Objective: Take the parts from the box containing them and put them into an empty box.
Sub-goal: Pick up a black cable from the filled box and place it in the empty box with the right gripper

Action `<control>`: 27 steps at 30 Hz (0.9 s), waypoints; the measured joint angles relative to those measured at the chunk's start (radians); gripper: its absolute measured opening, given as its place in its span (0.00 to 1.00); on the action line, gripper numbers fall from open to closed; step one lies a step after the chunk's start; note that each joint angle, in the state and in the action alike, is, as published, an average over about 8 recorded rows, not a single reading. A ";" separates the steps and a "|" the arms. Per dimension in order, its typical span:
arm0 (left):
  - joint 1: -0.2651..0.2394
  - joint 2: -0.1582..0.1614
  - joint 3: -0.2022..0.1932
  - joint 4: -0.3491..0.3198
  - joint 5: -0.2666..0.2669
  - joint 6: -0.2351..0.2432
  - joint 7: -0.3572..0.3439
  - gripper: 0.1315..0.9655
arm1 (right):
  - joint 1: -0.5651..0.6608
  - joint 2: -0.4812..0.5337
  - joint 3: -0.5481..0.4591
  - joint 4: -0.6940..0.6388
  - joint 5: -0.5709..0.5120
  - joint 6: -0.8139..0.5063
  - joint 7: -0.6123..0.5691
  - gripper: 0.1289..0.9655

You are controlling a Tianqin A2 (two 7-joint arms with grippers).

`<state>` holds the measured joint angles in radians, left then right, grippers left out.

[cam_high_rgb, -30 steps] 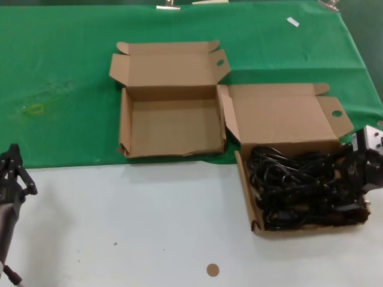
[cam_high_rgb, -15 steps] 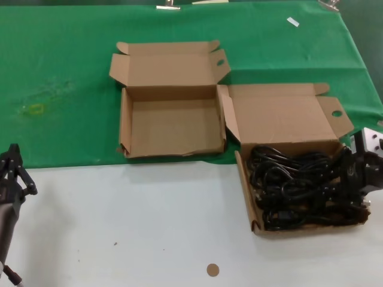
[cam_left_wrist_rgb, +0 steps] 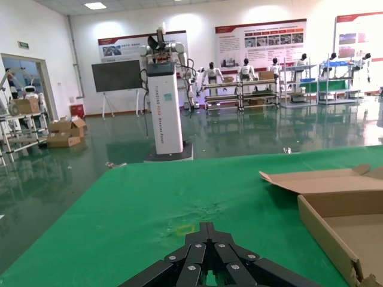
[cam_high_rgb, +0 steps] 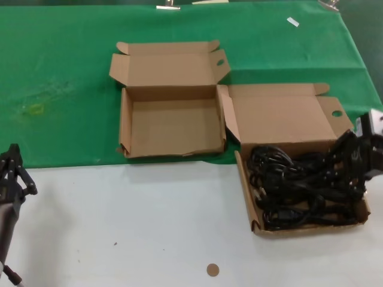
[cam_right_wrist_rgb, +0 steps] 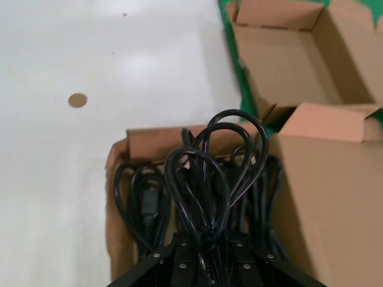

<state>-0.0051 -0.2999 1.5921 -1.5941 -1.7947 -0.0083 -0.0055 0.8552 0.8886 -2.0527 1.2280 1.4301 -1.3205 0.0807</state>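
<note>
Gripping one coiled cable bundle (cam_right_wrist_rgb: 206, 179), the right tool (cam_high_rgb: 354, 167) is working at the full box (cam_high_rgb: 297, 228) on the tabletop (cam_high_rgb: 149, 221). Nothing is lying in the empty box (cam_high_rgb: 170, 128); every transfer remains. The left tool (cam_high_rgb: 12, 173) is idling, seemingly pinched shut.

Two open cardboard boxes (cam_high_rgb: 169, 122) (cam_high_rgb: 287, 149), one tangled heap of black cable bundles (cam_high_rgb: 299, 188), uncountable, and one small brown disc (cam_high_rgb: 212, 270).

A green cloth (cam_high_rgb: 60, 72) covers the far table; 1 brown disc (cam_high_rgb: 212, 270) lies nearer.
</note>
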 joint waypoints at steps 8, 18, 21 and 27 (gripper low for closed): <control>0.000 0.000 0.000 0.000 0.000 0.000 0.000 0.01 | 0.080 -0.041 0.002 0.000 -0.023 0.004 0.016 0.11; 0.000 0.000 0.000 0.000 0.000 0.000 0.000 0.01 | 0.208 -0.189 -0.042 -0.123 -0.085 0.055 -0.008 0.11; 0.000 0.000 0.000 0.000 0.000 0.000 0.000 0.01 | 0.246 -0.249 -0.062 -0.187 -0.104 0.077 -0.026 0.11; 0.000 0.000 0.000 0.000 0.000 0.000 0.000 0.01 | 0.326 -0.379 -0.097 -0.352 -0.135 0.130 -0.080 0.11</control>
<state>-0.0051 -0.2999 1.5921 -1.5941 -1.7947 -0.0083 -0.0055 1.1812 0.5096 -2.1497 0.8763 1.2956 -1.1903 0.0011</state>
